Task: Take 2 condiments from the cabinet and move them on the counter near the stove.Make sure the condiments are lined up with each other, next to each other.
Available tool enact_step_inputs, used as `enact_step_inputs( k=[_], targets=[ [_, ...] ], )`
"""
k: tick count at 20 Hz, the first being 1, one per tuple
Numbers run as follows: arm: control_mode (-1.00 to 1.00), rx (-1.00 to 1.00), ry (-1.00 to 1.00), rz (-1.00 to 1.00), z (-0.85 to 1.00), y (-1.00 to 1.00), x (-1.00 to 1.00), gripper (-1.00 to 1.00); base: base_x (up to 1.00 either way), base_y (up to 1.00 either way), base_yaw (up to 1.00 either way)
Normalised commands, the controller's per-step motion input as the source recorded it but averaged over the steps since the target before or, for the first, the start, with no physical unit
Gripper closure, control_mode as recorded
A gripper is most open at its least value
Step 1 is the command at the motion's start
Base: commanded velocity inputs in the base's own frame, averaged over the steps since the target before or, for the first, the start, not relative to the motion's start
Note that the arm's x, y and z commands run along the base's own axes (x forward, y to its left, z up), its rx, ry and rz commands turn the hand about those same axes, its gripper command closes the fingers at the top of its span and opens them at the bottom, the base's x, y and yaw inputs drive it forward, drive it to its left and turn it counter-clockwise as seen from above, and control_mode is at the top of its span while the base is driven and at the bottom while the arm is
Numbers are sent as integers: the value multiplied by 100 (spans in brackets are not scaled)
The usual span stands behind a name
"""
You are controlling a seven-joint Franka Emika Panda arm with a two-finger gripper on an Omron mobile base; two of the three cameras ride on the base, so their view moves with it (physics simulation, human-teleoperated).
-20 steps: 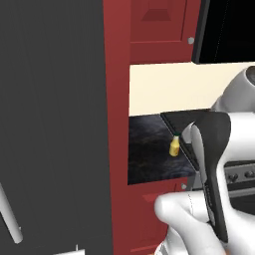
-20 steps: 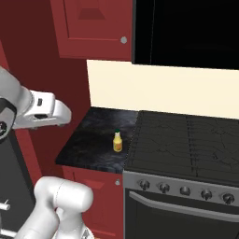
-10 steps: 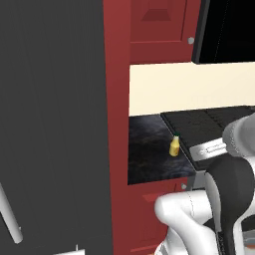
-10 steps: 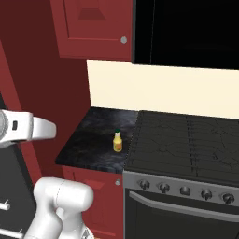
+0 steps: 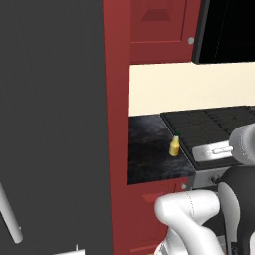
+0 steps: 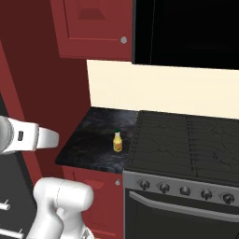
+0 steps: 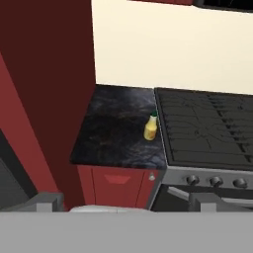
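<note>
On bench (image 7: 113, 138) beside stove (image 7: 207, 133): yellow condiment bottle (image 7: 150, 127), likely light, rigid, tippy; grip mid-body. Pincer (image 7: 123, 201) wide open, empty.

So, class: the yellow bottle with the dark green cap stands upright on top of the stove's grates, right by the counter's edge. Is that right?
Not quite. The yellow bottle stands upright on the black counter, just beside the stove, not on its grates. The right base view shows it clearly, and the hand view agrees.
</note>
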Motion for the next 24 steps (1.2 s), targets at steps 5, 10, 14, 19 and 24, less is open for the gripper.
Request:
enact_step_inputs(
  k=[5,10,14,19,24],
  targets=[
    [-100,0,3,0,-1,0,0,-100,0,0,0],
    [-100,0,0,0,0,0,0,-100,0,0,0],
    [-100,0,0,0,0,0,0,-100,0,0,0],
    [100,0,0,0,0,0,0,-100,-36,-13,-3],
    [100,0,0,0,0,0,0,-100,-96,-53,-12]
  ],
)
